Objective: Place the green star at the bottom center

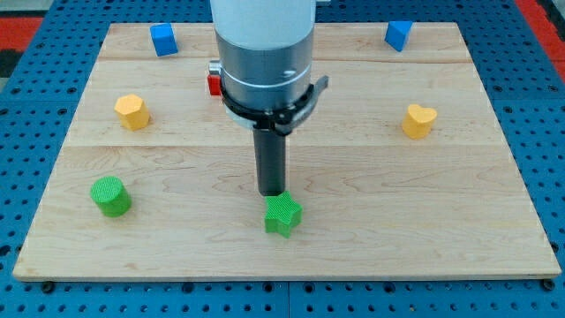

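The green star (282, 215) lies on the wooden board (371, 221) near the view's bottom, about at the centre. My tip (271, 193) is just above the star in the view, at its top left edge, touching or nearly touching it. The arm's grey and white body rises from there to the view's top.
A green cylinder (110, 196) is at the lower left. A yellow block (132, 112) is at the left and a yellow heart (419, 121) at the right. Blue blocks are at the top left (163, 40) and top right (398, 35). A red block (214, 84) peeks out behind the arm.
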You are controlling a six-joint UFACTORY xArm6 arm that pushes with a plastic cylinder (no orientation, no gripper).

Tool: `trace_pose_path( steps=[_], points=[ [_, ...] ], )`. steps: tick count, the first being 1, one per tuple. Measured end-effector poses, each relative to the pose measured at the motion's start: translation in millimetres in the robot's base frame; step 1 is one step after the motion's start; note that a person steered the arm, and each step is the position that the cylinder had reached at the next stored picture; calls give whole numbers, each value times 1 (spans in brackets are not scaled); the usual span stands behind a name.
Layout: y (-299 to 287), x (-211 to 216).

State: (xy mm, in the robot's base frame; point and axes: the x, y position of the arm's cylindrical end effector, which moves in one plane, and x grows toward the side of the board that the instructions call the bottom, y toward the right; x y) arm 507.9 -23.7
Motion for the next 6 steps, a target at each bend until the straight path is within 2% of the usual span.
trace_pose_path(
  steps=[1,5,6],
  points=[
    [-42,-20],
    [-110,-121],
    [-144,-151]
  ],
)
